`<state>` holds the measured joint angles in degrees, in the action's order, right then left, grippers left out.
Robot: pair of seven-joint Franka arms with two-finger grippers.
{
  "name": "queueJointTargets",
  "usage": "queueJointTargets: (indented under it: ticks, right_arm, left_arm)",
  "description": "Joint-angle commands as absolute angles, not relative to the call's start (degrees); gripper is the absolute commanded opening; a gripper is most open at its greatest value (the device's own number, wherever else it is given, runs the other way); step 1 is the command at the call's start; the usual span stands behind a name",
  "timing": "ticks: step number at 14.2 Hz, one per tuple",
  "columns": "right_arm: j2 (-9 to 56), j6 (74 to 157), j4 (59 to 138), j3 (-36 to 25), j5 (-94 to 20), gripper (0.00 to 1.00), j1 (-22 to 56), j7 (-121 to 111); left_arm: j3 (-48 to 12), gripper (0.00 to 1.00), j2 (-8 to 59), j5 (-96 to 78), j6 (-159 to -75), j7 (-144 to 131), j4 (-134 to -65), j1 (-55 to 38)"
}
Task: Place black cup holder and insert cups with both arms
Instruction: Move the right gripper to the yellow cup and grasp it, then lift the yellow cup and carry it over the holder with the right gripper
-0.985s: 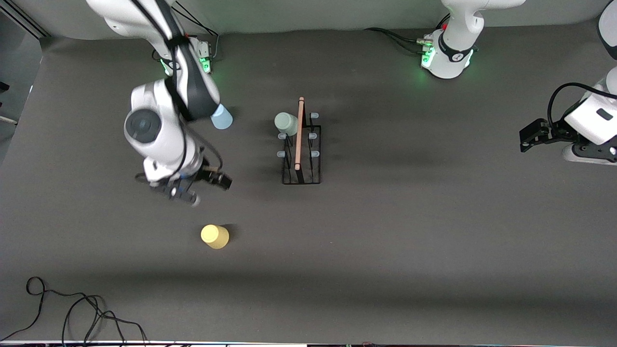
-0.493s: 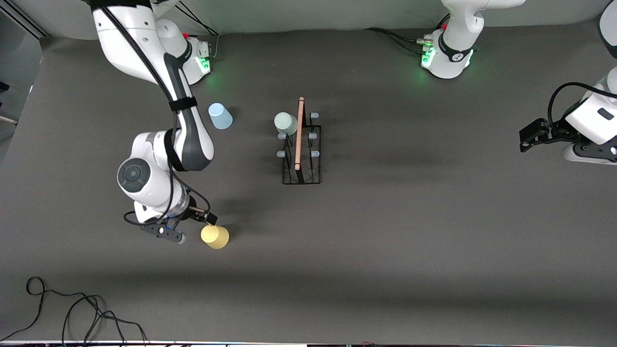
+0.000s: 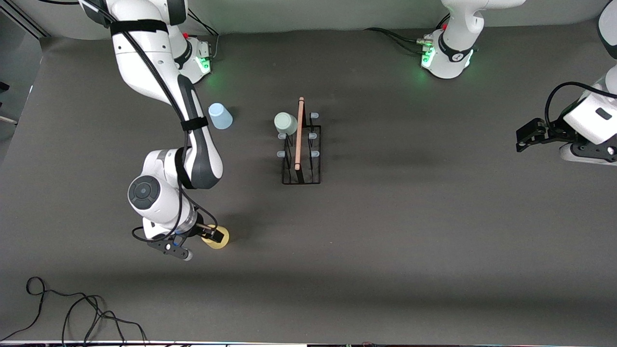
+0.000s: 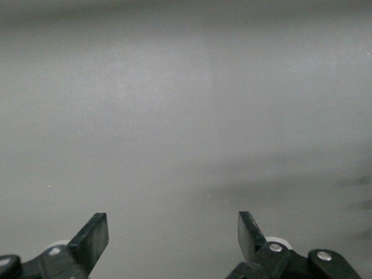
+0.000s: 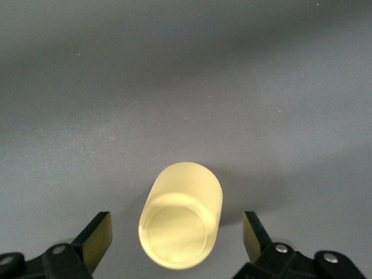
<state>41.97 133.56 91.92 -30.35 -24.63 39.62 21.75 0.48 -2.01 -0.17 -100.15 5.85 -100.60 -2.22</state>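
- Now the right gripper (image 5: 174, 232) hangs over the yellow cup (image 5: 181, 223), jaws wide, cup upside down between the fingers, untouched.
- Left gripper (image 3: 525, 136) waits wide at its table end, empty.

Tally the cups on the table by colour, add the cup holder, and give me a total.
Yellow cup: 1, between the open fingers of the right gripper
Light blue cup: 1
Pale green cup: 1, on the black cup holder
Black cup holder: 1
Total: 4
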Motion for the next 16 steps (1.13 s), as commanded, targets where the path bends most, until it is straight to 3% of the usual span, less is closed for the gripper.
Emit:
queueJointTargets:
  ticks: [1,5,6,7,8,10,13,16]
  right_arm:
    - [44.9,135.7,89.82,-29.09,-26.37,1.0,38.32,19.43]
    - [45.97,137.72,91.14,-27.07,-26.37,1.0,38.5,19.42]
    - [45.97,137.55,91.58,-27.07,-26.37,0.96,38.5,19.25]
    - [45.88,137.37,91.67,-27.07,-26.37,0.24,38.5,18.12]
    - [45.36,137.03,91.67,-27.16,-26.37,0.0,38.58,17.76]
    - [43.0,135.37,91.84,-27.42,-26.28,0.0,39.11,18.1]
    - [35.71,124.31,91.67,-27.86,-25.4,0.0,39.72,19.94]
    - [29.72,117.53,91.76,-27.86,-21.38,0.0,45.94,32.9]
  left_arm:
    - [1.05,0.99,-1.85,-0.09,-99.84,6.33,-100.2,-2.81]
    - [1.05,0.99,-1.49,-0.09,-99.76,6.42,-100.2,-2.46]
    - [1.05,0.99,-1.49,0.09,-99.58,6.07,-100.2,-2.55]
    - [1.14,0.99,-1.41,0.09,-99.67,5.72,-100.28,-2.64]
    - [1.14,0.99,-1.41,0.09,-99.84,5.71,-100.28,-2.55]
    - [1.05,0.99,-1.41,0.09,-99.93,5.71,-100.2,-2.46]
    - [1.14,0.99,-1.41,0.09,-99.84,5.71,-100.28,-2.64]
    - [1.06,0.99,-1.41,0.09,-99.84,5.71,-100.28,-2.55]
